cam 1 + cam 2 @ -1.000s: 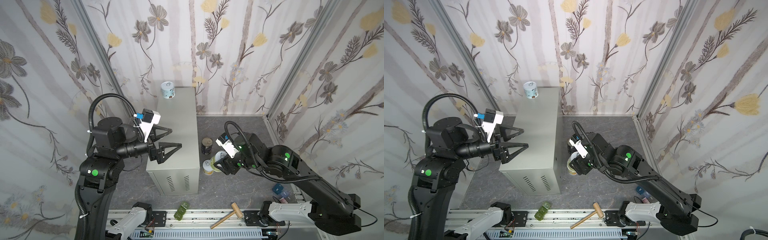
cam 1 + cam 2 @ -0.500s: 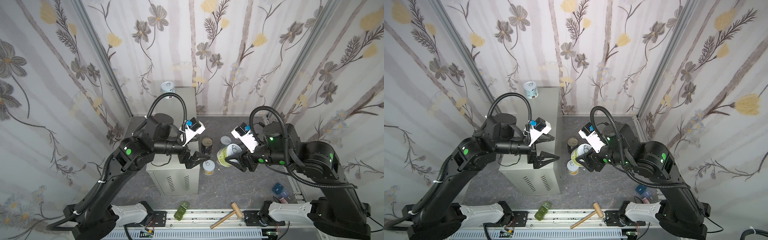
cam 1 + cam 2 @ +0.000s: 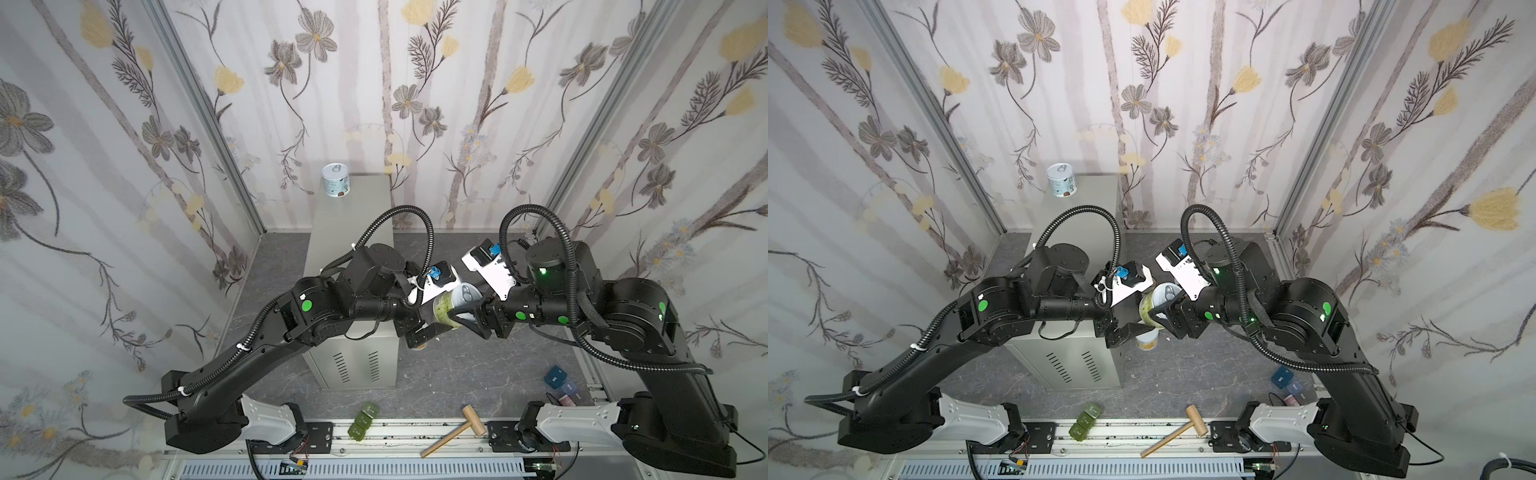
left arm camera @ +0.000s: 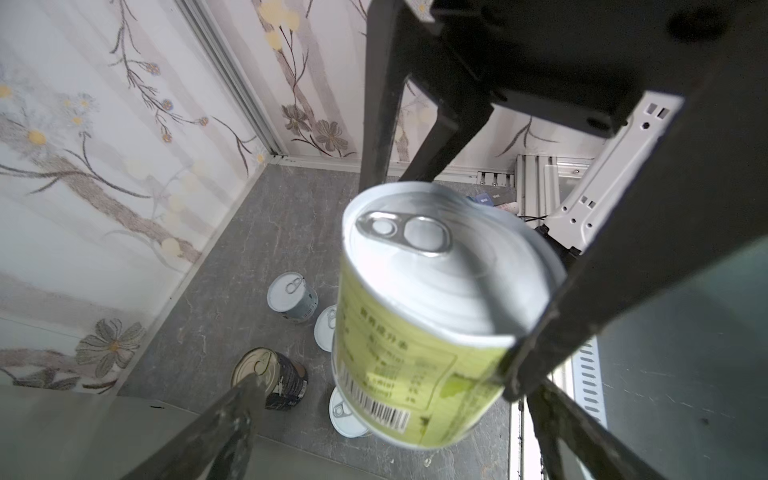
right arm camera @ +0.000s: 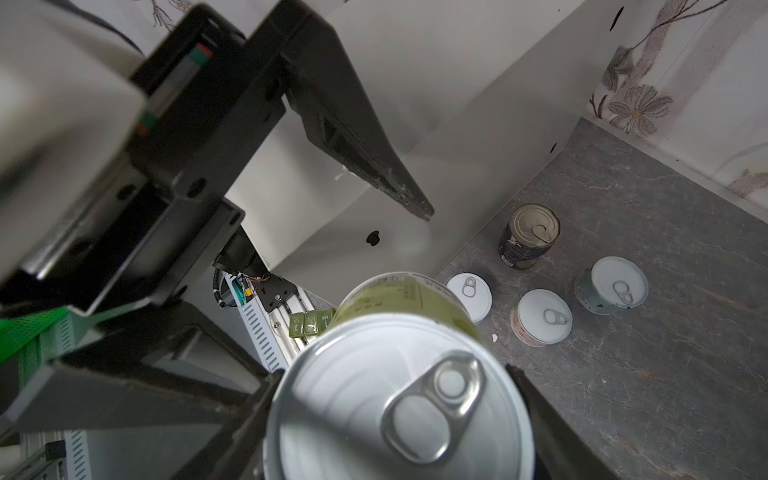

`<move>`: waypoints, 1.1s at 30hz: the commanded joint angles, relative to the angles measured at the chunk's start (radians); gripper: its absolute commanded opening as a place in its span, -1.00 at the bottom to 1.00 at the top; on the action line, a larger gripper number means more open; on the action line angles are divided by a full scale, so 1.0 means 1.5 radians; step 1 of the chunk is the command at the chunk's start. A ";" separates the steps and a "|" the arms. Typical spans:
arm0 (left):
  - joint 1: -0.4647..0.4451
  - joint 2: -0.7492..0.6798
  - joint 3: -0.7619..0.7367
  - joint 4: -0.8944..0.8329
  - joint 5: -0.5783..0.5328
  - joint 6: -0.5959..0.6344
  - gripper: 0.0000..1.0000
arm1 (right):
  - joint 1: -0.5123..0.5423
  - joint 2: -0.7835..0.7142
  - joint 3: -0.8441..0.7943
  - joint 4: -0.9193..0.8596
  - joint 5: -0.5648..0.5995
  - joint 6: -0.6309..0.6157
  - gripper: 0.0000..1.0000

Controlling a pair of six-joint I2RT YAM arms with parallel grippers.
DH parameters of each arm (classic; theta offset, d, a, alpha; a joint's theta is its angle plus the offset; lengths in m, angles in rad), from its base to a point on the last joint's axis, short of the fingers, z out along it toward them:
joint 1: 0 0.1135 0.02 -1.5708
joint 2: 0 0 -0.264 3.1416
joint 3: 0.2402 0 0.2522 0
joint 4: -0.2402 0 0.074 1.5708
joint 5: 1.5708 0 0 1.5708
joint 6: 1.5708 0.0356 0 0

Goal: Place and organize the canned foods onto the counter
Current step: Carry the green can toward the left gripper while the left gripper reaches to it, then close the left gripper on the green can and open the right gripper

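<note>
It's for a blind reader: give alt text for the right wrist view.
A green-labelled tin with a pull-tab lid fills the foreground, held in the right gripper's fingers. On the grey floor stand three short pale-lidded tins and a taller dark tin, beside a beige metal box.

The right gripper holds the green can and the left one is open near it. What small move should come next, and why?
Probably close the left gripper on the green can. Its jaws stand wide open on either side of the can, which the right gripper grips beside the counter, suggesting a handover.
</note>
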 commanded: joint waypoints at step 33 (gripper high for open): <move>-0.050 0.000 -0.132 0.360 -0.164 0.034 0.71 | -0.004 -0.030 -0.059 0.127 0.039 0.105 0.24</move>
